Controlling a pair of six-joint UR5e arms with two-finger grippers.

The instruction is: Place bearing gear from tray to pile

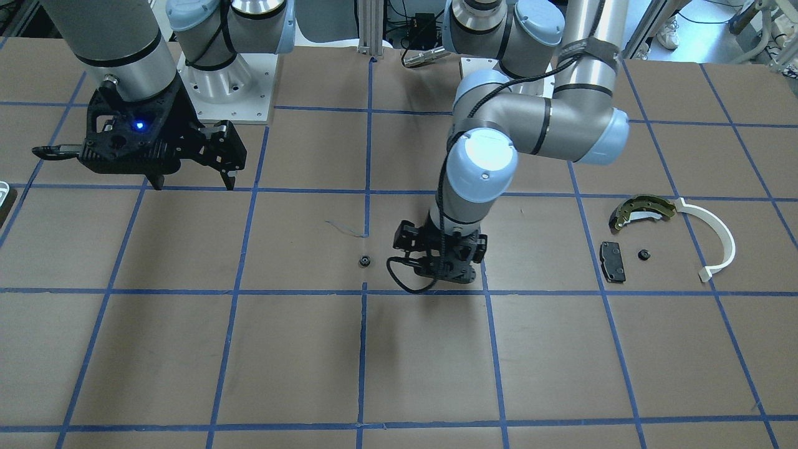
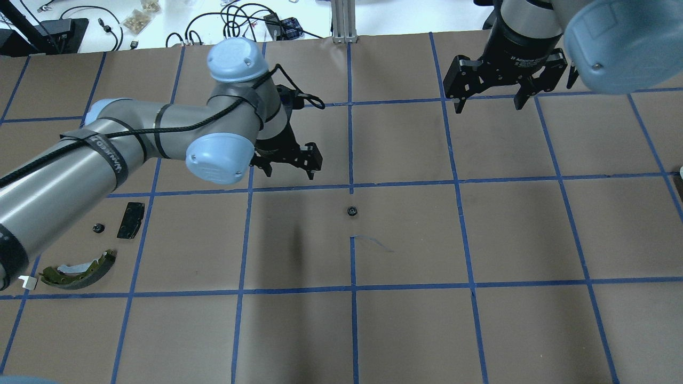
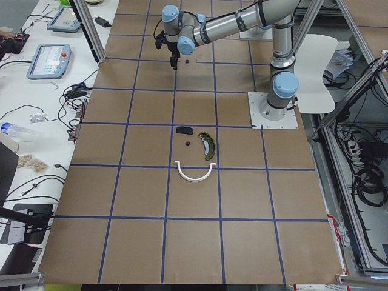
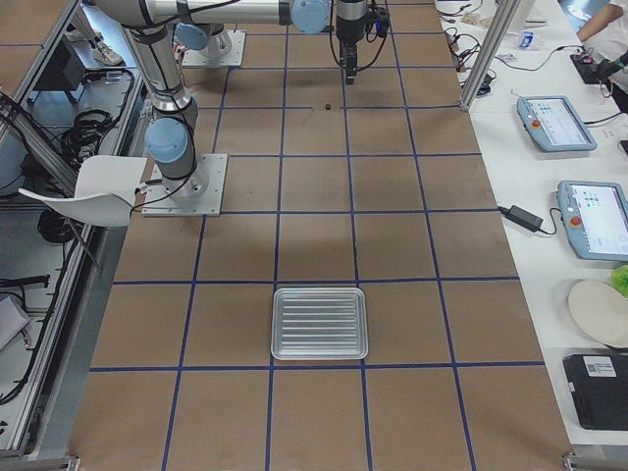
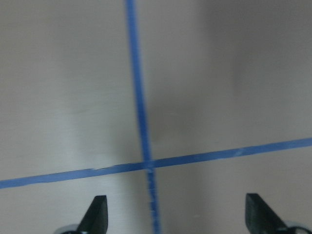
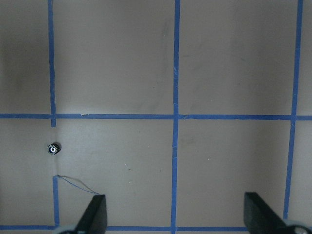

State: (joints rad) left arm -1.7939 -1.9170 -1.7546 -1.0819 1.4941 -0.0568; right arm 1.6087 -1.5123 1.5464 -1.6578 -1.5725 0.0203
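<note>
A small dark bearing gear [image 1: 365, 260] lies on the brown table near its middle, in neither gripper; it also shows in the overhead view [image 2: 351, 211] and the right wrist view [image 6: 53, 148]. My left gripper [image 2: 291, 172] is open and empty, low over the table just beside the gear. My right gripper [image 2: 487, 106] is open and empty, held high. The pile holds an olive-gold brake shoe [image 1: 642, 209], a white curved strip [image 1: 717, 237], a black pad [image 1: 612, 262] and another small gear [image 1: 643, 254]. The tray [image 4: 319, 291] lies far off with nothing visible in it.
Blue tape lines grid the table. The left wrist view shows only a tape crossing [image 5: 147, 164] between the open fingertips [image 5: 97, 214]. The two arm bases stand at the robot's edge. Operator desks with tablets lie beyond the far edge.
</note>
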